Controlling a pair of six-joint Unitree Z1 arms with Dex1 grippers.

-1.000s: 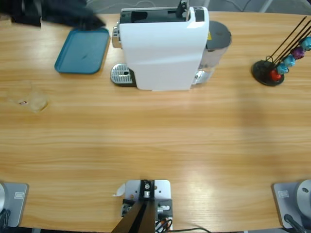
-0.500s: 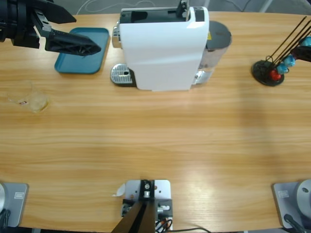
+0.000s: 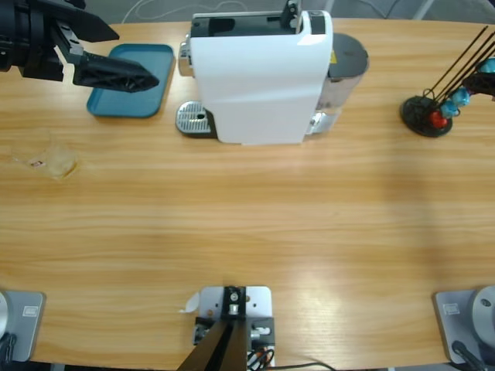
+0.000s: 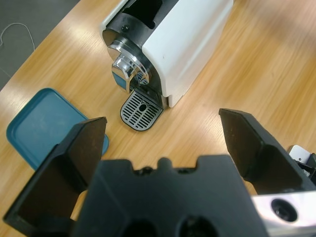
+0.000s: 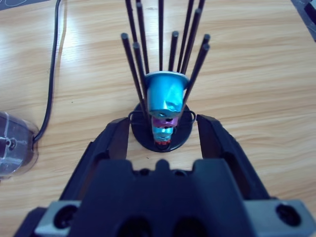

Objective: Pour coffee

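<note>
Left gripper (image 3: 128,75): upper left, jaws wide, empty, now settled above the teal tray (image 3: 116,104) after swinging in.
Right gripper (image 5: 164,132): jaws open around the blue capsule (image 5: 166,98) on the capsule rack (image 5: 160,133).
Coffee: not visible; the clear cup (image 3: 54,158) at left looks empty, so pouring is not yet started.

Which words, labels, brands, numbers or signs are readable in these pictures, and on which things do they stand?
None can be read.
A small yellow label on the coffee machine, beside its grey water tank: too small to read.
The teal tray, the capsule stand and the capsules in it show no writing.
</note>
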